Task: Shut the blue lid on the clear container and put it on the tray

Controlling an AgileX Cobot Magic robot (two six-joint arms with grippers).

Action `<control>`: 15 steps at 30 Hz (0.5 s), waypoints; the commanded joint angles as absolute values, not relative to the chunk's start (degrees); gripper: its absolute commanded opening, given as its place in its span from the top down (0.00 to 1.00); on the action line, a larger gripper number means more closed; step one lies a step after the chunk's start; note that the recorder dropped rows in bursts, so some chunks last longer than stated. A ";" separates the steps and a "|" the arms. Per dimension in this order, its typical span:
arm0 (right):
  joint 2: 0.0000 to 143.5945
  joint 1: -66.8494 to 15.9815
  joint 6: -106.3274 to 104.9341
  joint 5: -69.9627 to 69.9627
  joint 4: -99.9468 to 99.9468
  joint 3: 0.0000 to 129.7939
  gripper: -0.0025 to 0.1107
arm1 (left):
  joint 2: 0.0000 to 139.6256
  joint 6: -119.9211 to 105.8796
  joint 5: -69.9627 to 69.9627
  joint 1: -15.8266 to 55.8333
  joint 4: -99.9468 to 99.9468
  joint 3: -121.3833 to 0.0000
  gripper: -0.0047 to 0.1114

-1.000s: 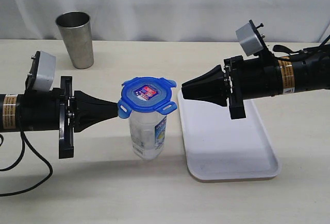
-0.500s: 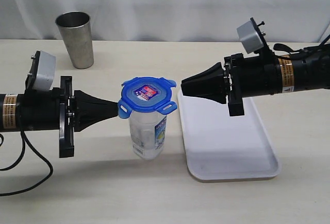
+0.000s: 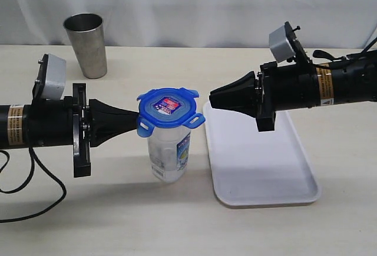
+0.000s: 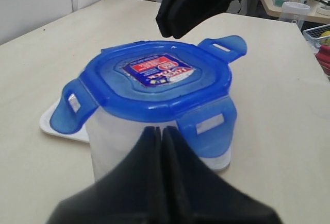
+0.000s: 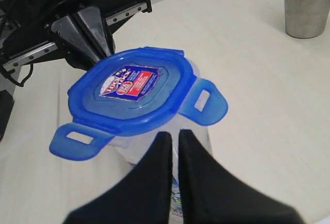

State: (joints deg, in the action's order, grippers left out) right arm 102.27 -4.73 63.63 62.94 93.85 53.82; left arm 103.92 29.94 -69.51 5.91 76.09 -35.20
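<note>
Both closed: left pincer (image 3: 133, 121) touches the round blue flap lid (image 3: 168, 107) atop the tall clear plastic container (image 3: 169, 153) in the middle of the table (image 3: 118, 215), probably bracing it, while right pincer (image 3: 213, 99) hovers close.

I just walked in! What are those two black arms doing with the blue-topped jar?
They're trying to close it. The blue lid sits on the clear container, some flaps sticking out. The left gripper, shut, points at the lid's edge; the right gripper, shut, hovers by the opposite side. The container stands on the table beside the tray, not on it yet.
</note>
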 commanded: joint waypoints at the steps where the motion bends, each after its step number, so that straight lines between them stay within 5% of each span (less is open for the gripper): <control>1: 102.24 -4.81 63.76 62.58 93.79 53.89 0.94 | 103.50 30.27 -69.96 6.08 75.94 -35.55 0.96; 12: 90.75 -5.23 68.86 60.21 87.98 53.89 0.94 | 103.50 29.86 -69.91 6.08 73.38 -35.55 0.96; 15: 87.31 -13.31 72.95 44.53 89.43 53.89 0.94 | 103.50 29.86 -69.07 6.08 73.09 -35.55 0.96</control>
State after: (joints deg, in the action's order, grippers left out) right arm 89.14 -8.41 70.09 54.24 88.61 53.82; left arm 103.92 29.83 -69.14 5.91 74.21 -35.20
